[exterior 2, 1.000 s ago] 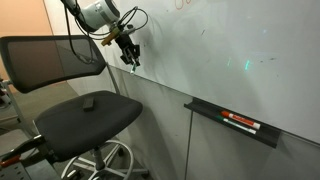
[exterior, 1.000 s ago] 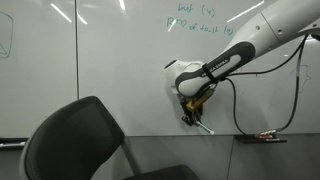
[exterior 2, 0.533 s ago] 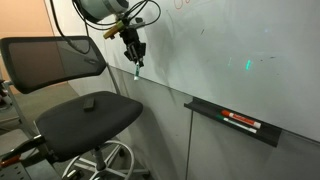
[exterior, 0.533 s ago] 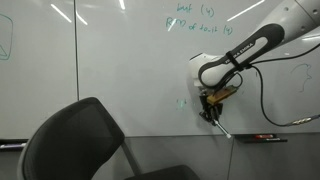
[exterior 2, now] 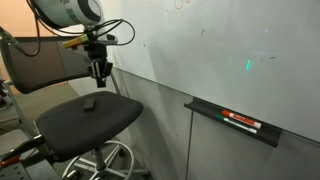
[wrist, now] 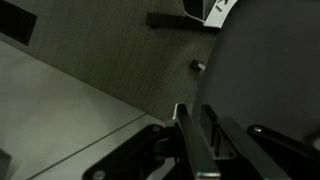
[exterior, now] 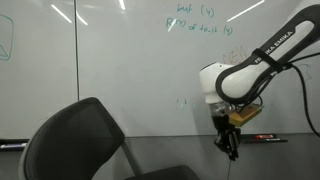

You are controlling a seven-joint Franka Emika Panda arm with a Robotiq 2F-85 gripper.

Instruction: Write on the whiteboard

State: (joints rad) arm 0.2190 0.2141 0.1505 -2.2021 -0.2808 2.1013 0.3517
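Observation:
The whiteboard (exterior: pixel 120 70) is a large glossy white wall board with green handwriting (exterior: pixel 200 20) near its top and two short green strokes (exterior: pixel 183 101) lower down; it also shows in an exterior view (exterior 2: pixel 230 50). My gripper (exterior: pixel 231 148) points down, off the board, below its lower edge. In an exterior view my gripper (exterior 2: pixel 100 72) hangs over the chair seat. In the wrist view the gripper (wrist: pixel 192 112) is dim, with jaws close together on a thin dark marker (wrist: pixel 188 135) that has a greenish sheen.
A black office chair (exterior: pixel 80 140) stands in front of the board, its seat (exterior 2: pixel 85 112) just under my gripper. A black tray (exterior 2: pixel 205 108) on the wall below the board holds markers (exterior 2: pixel 240 123); it also shows in an exterior view (exterior: pixel 262 139).
The arm has pulled the gripper away from the whiteboard and down; the marker tip is off the surface, and the gripper now hangs over the chair seat.

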